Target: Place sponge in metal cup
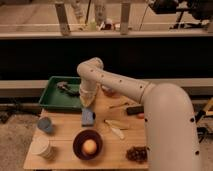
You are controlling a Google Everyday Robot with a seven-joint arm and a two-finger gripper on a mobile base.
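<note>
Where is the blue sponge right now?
In the camera view the blue sponge lies on the wooden table, left of centre, between the tool by the green tray and the dark bowl in front.

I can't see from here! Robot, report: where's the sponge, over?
Gripper low over flat blue rectangular sponge on wooden table. Sponge not in any cup. Small bluish cup nearby, bare table between.

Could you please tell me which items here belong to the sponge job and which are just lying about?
For the job: blue sponge; grey-blue cup, probably the metal one; claw, just above the sponge.
Lying about: green tray; dark bowl; white cup; grapes.
</note>
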